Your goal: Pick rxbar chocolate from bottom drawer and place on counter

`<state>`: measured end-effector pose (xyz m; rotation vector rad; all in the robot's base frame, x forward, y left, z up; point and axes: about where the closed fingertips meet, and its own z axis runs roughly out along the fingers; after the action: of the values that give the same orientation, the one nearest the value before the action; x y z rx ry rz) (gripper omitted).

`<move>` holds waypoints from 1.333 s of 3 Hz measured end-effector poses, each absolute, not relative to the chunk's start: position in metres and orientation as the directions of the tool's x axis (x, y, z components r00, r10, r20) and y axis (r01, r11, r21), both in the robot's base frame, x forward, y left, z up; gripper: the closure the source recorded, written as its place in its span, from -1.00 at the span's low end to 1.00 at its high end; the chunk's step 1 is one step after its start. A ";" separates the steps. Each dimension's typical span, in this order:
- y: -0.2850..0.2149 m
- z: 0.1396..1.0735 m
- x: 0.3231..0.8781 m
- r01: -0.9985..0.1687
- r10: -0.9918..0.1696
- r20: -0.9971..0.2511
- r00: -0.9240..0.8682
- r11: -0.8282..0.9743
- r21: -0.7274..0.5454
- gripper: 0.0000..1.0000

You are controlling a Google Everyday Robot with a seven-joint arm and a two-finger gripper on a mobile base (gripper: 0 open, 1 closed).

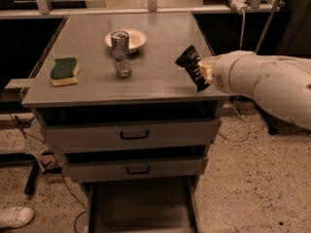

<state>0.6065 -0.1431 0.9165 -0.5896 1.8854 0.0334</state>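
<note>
1 rxbar chocolate (187, 59), tilted, up over the counter (155, 76) R edge; its lower end sticks out below the gripper (199, 77), which is clamped on it. Gripper mostly hidden by the arm (262, 81), reaching in horiz. from R, cut off by frame. Bottom drawer (141, 203) pulled out, front cut off. 3 drawers total; 1 can (119, 41), 1 bowl (135, 37), 1 sponge (64, 71).

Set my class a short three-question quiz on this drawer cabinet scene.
1. True or false: the bottom drawer stands open.
2. The gripper, over an edge of the counter, holds: A an apple, B the rxbar chocolate, C a spoon?
3. Fill in: the can stands beside a white ____.
Key: 1 true; 2 B; 3 bowl.
</note>
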 end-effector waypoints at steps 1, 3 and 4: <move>-0.139 0.920 0.635 -0.431 -0.395 -0.879 -0.265 0.865 -0.259 1.00; -0.130 0.911 0.679 -0.458 -0.416 -0.862 -0.288 0.851 -0.258 1.00; -0.130 0.911 0.680 -0.459 -0.417 -0.862 -0.287 0.850 -0.258 0.60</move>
<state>0.6802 -0.1295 0.9109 -0.6514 1.9140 0.0472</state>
